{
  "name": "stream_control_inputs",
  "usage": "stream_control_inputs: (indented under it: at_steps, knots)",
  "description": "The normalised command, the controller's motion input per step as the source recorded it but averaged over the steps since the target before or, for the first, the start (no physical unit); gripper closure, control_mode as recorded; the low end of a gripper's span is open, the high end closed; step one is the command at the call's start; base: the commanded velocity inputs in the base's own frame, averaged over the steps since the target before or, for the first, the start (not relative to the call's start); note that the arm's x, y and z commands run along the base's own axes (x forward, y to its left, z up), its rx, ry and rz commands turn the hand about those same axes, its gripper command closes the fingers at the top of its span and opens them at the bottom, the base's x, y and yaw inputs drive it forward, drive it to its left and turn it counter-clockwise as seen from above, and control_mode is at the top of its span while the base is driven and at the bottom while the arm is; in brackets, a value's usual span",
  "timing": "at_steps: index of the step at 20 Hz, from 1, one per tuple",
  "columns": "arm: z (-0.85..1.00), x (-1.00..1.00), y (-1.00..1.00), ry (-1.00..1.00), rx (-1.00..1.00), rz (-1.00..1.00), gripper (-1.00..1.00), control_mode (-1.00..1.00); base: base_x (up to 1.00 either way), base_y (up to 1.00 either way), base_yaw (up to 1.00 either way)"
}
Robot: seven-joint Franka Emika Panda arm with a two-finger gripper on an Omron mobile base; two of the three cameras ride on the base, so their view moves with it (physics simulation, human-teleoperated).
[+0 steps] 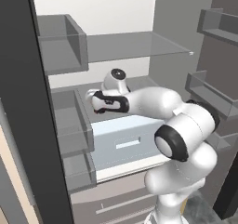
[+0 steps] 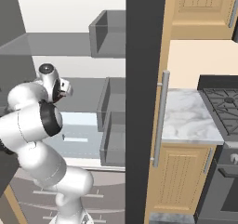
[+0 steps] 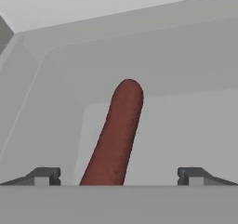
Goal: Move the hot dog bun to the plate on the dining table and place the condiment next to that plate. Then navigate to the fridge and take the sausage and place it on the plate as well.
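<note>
One sausage (image 3: 115, 137) lies on a pale grey shelf inside the fridge (image 1: 21, 102), running from bottom centre of the hand view up toward mid-frame, its rounded far end pointing away from the camera. The gripper (image 3: 119, 175) is spread wide: its two dark fingertips (image 3: 44, 175) sit at lower left and lower right of that view, with the sausage between them and slightly left of centre, touching neither. In the left base view the arm reaches from lower right into the open fridge at centre, above the white drawer (image 1: 125, 141) and below a glass shelf (image 1: 135, 46). Judged step: lining up for the pick, not yet closed. Risks: the sausage lies tilted against the line between the fingers, so closing off-centre could roll it or push it sideways across the smooth shelf. A round, thin body may also squirt out of the pinch. The left-side door bins (image 1: 69, 125) stand near the forearm; a careless withdrawal could clip them.
</note>
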Motion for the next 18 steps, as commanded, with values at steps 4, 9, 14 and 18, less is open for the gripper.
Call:
stream_control_inputs:
  at_steps: [4, 9, 14, 18]
  knots:
    - [-0.32, 0.27, 0.10, 0.00, 0.00, -0.06, -1.00, -1.00, 0.00, 0.00, 0.00]
    - [-0.32, 0.22, 0.09, 0.00, 0.00, -0.08, -1.00, -1.00, 0.00, 0.00, 0.00]
    - [-0.33, 0.29, 0.18, 0.03, 0.00, -0.08, -1.00, -1.00, 0.00, 0.00, 0.00]
    - [-0.29, 0.32, 0.23, 0.07, 0.00, -0.08, -1.00, -1.00, 0.00, 0.00, 0.00]
